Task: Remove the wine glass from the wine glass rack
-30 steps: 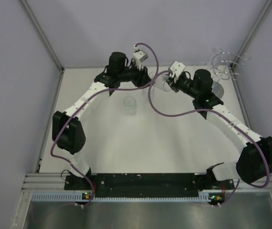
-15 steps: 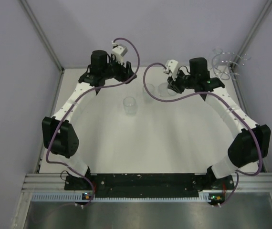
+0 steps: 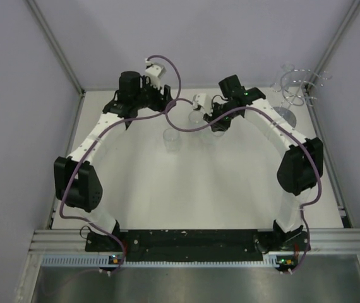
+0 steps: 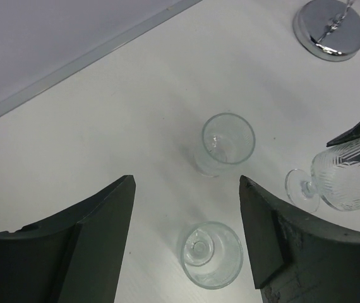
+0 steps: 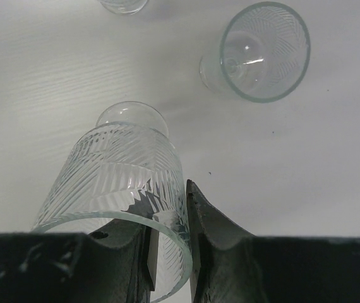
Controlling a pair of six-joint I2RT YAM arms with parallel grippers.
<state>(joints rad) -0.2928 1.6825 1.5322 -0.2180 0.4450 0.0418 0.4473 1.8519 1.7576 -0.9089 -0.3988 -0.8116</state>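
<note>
Right gripper point(image 5: 167, 214) clamped the rim of the clear ribbed wine glass point(image 5: 120, 170), tilted foot-down, well apart from the silver wire wine glass rack point(image 4: 329, 30); likely angled for setting down. Left gripper point(image 4: 186, 183) hung open over two upright clear glasses point(image 4: 227, 142).

You are getting soft, even light; the table point(image 3: 186, 189) is showing faint shadows only. The wine glass rack point(image 4: 319, 45) is glinting at its base.

Pale lavender walls point(image 3: 199, 38) enclose a white table point(image 3: 199, 189).
</note>
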